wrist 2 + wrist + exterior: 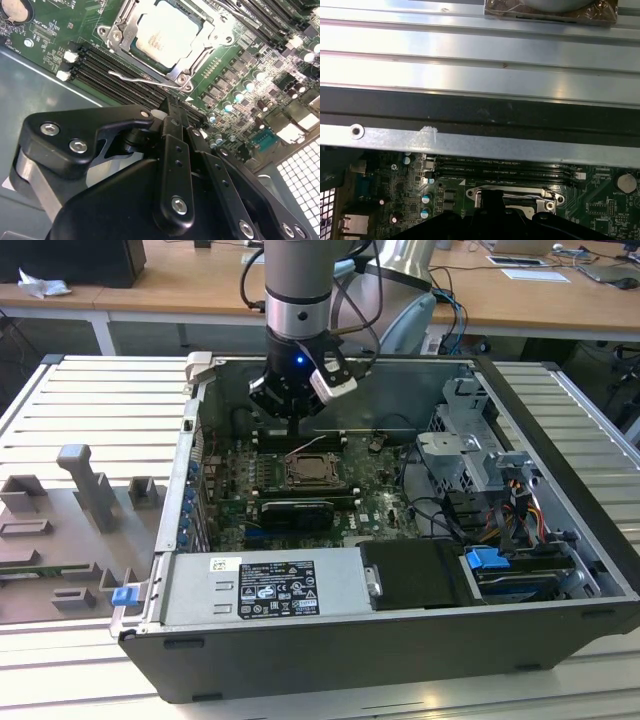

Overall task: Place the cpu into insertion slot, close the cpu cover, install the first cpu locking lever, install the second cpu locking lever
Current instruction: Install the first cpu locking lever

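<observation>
Black jointed gripper (pixel 173 109): fingers pressed together, empty, near the socket. Your pale silver-beige square cpu (pixel 167 32) sits in the dark metal-rimmed insertion slot (pixel 291 473), mid-frame in the exterior view. Silver frame cpu cover (pixel 119 31) down; thin wire locking lever (pixel 145 80) appears unlatched.

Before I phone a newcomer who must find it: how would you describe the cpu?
Inside the open computer case, find the green motherboard. Close by the pincer sits the square silver cpu cover; the cpu is the pale flat square in its cut-out, unlike the long black memory slots alongside.
</observation>
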Robot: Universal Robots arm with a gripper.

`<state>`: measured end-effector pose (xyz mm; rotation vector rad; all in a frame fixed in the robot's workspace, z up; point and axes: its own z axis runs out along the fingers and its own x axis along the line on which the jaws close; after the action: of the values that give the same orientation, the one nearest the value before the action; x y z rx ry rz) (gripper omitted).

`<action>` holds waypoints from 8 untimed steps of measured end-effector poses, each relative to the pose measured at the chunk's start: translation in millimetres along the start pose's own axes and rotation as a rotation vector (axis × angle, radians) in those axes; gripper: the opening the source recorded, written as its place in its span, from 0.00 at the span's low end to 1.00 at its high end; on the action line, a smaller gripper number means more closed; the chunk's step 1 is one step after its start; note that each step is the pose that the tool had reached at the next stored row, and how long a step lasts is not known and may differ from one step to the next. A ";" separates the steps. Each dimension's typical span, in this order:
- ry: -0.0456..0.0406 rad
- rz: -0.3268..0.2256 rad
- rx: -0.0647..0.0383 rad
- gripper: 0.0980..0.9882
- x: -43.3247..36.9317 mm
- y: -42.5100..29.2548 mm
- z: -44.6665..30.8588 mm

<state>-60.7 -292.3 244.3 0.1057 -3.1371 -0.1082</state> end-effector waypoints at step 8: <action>-0.0042 0.000 -0.064 0.01 -7.4 -0.8 5.1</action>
<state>-53.3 -292.3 239.2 0.1059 -3.1341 -0.2083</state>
